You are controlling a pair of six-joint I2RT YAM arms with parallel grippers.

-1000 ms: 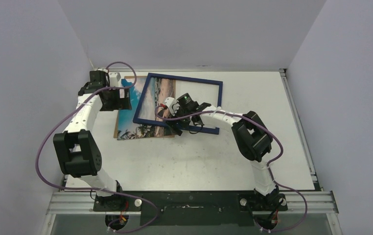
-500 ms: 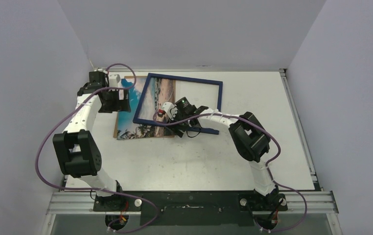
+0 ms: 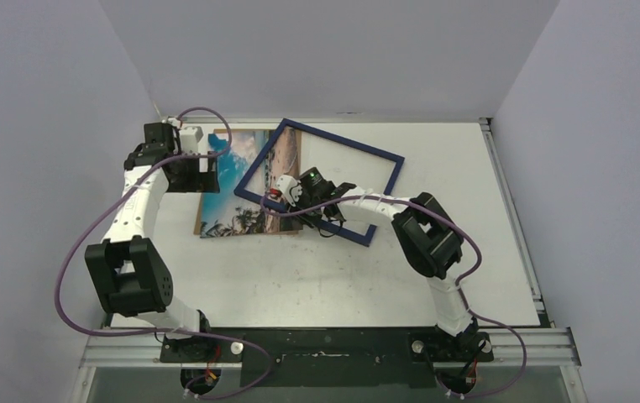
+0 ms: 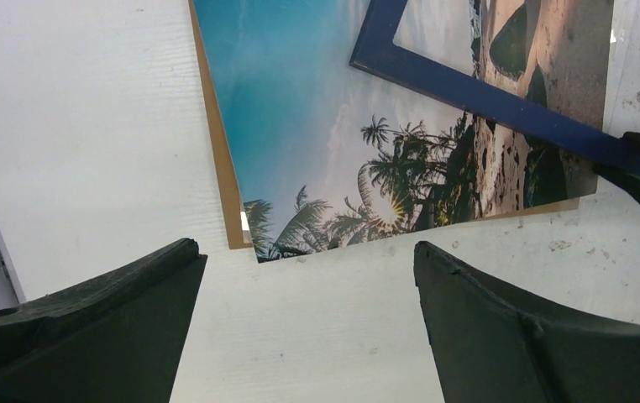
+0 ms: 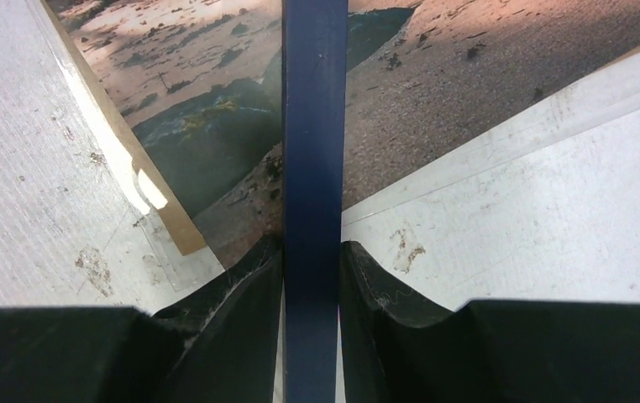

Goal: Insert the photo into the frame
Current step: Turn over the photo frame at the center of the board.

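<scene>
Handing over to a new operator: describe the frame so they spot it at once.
On the white table, look at the far half, near centre. The frame is the navy-blue rectangle lying skewed, its near bar pinched in the right gripper. Unlike the beach photo and brown board it partly overlaps, it is a see-through outline.

Bright even light; soft shadows; right claw slightly out of focus.

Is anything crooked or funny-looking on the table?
Yes. The frame is askew: it sits twisted at an angle across the right part of the photo, so its edges do not line up with the photo's. The right gripper is pinching one of its blue rails.
</scene>
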